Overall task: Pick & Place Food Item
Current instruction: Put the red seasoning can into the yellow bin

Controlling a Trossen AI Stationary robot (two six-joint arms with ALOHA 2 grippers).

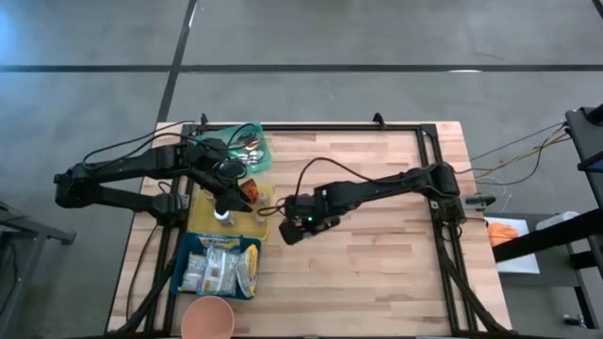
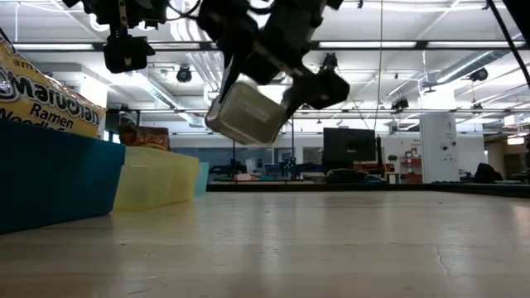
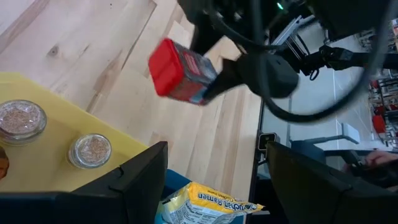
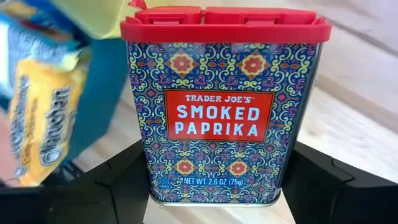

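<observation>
The tin (image 4: 224, 106) reads "TRADER JOE'S SMOKED PAPRIKA, NET WT. 2.6 OZ (75g)" under a red lid, and the right gripper (image 4: 217, 186) pinches it between its two dark fingers — held clear above the wooden table (image 1: 377, 235), just beside the yellow bin (image 3: 37, 162). Ramen packets (image 3: 214, 202) marked "Maruchan Ramen Noodle" fill the blue bin (image 2: 50, 174) next to it. The left gripper (image 3: 214, 180) hangs over the yellow bin with its fingers spread, holding nothing.

red-lidded smoked paprika tin (image 4: 217, 112), patterned blue, tilted, aloft above the wooden table (image 1: 377, 245)
</observation>
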